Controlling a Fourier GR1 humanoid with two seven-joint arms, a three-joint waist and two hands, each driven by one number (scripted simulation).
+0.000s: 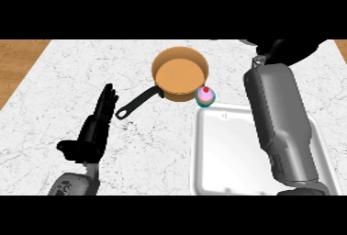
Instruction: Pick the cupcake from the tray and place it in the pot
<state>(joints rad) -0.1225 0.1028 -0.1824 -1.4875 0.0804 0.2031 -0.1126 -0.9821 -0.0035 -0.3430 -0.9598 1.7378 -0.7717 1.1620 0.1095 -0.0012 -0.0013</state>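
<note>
though the cupcake (205, 96) sits between pot (180, 73) and tray (230, 151), off the tray, right hand (288, 50) is nearer, fingers unclear; left hand (98, 126) rests open on the worktop's (81, 69) left.

Bright even light, faint shadows, no glare, slightly soft

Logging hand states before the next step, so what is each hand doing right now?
Left hand: open, fingers straight, holding nothing, over the counter's left side.
Right hand: at the view's top right; open or shut cannot be told.
</note>
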